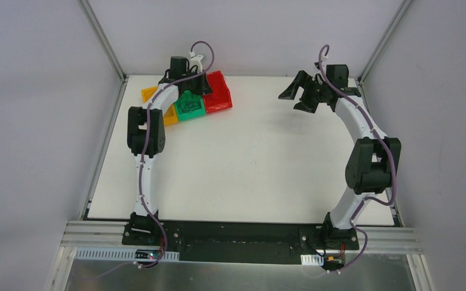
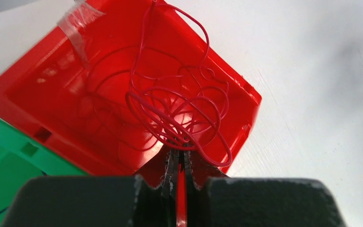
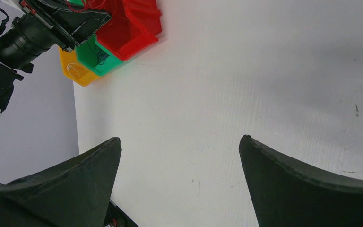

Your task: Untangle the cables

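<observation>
The red cable (image 2: 179,109) matches the glossy red bin (image 2: 52,94). The green bin (image 1: 195,111) carries a thin dark cable (image 1: 188,104); the third bin (image 3: 73,71) is yellow-orange. The table (image 1: 249,163) is plain white, unpatterned.

red cable (image 2: 182,130), loose tangled loops (hair-thin), hanging above red bin (image 2: 42,90)

White table (image 1: 249,163), matte, few faint scuffs on right side. Three little plastic bins bunched up at far left corner, side by side, touching: yellow bin (image 1: 149,94) leftmost, green bin (image 1: 191,109) middle, red bin (image 1: 221,100) rightmost. Clear tape strip (image 2: 78,23) on red bin's wall.
</observation>
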